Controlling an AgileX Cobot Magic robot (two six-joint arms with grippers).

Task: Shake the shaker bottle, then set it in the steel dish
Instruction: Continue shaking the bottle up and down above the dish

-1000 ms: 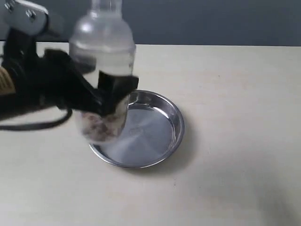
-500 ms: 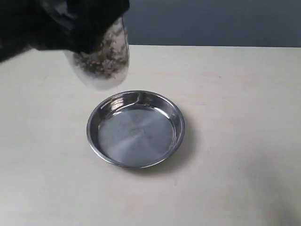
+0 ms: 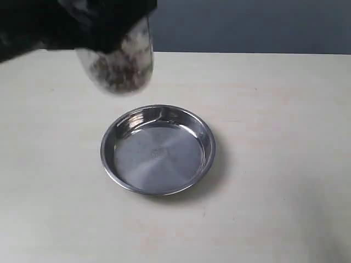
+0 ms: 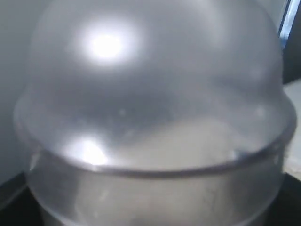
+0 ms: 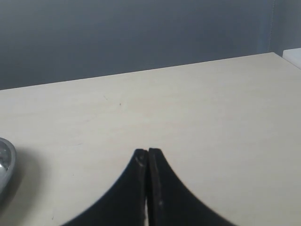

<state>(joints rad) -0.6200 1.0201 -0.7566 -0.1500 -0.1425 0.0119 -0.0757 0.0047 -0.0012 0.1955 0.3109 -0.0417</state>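
The shaker bottle (image 3: 123,63) hangs in the air at the upper left of the exterior view, blurred, with brownish-white grains in its lower end; its top is cut off by the frame. My left gripper (image 3: 107,24) is shut on its body, dark and blurred. In the left wrist view the bottle's frosted domed shoulder (image 4: 150,94) fills the picture and the dark jaws show at both lower corners. The steel dish (image 3: 205,148) lies flat and empty on the table below and right of the bottle. My right gripper (image 5: 148,151) is shut on nothing over bare table, and the dish's rim (image 5: 5,165) shows beside it.
The pale wooden table (image 3: 279,137) stretches right of the dish. A dark grey wall (image 3: 247,24) runs behind its far edge.
The left gripper has carried the bottle up from just over the dish's left rim to the upper left. In the last half second it shifted slightly right and higher.
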